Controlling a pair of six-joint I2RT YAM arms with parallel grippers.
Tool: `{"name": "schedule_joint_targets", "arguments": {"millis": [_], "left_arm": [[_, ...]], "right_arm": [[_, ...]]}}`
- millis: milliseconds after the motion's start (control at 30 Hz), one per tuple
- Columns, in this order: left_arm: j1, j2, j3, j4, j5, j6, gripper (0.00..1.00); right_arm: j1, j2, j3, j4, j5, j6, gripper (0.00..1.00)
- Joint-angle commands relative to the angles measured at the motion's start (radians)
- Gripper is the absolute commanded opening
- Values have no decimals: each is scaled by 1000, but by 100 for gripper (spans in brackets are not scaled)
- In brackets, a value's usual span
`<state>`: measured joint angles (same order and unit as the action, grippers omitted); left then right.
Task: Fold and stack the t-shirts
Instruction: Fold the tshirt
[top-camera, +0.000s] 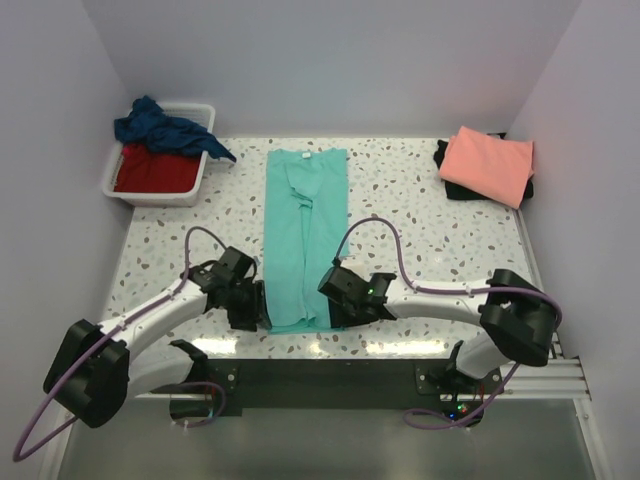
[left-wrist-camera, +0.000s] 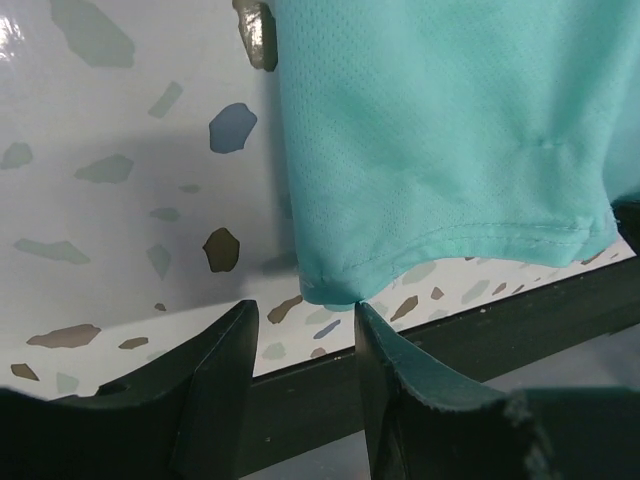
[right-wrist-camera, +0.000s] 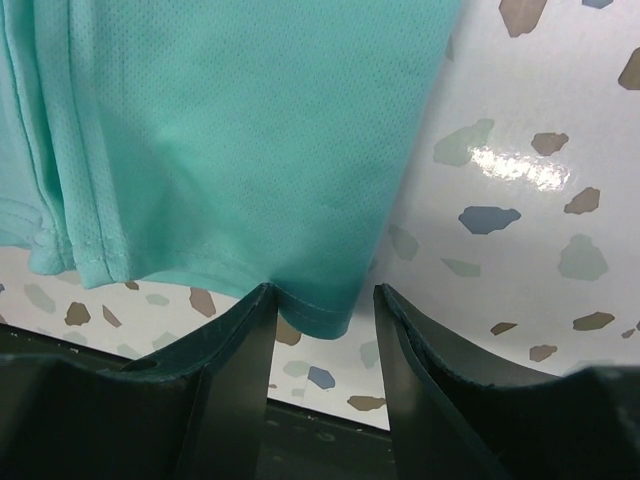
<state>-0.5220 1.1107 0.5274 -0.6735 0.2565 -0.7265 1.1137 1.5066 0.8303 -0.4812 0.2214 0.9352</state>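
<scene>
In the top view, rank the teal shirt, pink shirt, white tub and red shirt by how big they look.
1. Teal shirt, clearly largest.
2. Tub.
3. Pink shirt, not far behind the tub.
4. Red shirt, partly hidden under the navy shirt.

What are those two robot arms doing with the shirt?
They are folding t-shirts. The turquoise t-shirt lies on the table in a long strip. The left hand and the right hand each have one near corner between open fingers, not pinched yet. A pink t-shirt sits folded on a black t-shirt far right; a red t-shirt and a navy t-shirt wait in the white tub.
</scene>
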Motion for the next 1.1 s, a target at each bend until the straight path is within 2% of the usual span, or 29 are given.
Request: {"name": "schedule_joint_targets", "arguments": {"millis": [0, 233, 667, 1067], "left_arm": [[-13, 26, -17, 66, -22, -39, 48], [-13, 15, -30, 144, -11, -77, 48], [-16, -3, -29, 147, -3, -91, 49], [-52, 107, -73, 157, -22, -100, 48]], "right_arm": [[1, 21, -11, 52, 7, 14, 47], [-5, 29, -26, 75, 6, 7, 47], [-14, 14, -36, 78, 1, -7, 46], [-15, 32, -53, 98, -30, -4, 42]]}}
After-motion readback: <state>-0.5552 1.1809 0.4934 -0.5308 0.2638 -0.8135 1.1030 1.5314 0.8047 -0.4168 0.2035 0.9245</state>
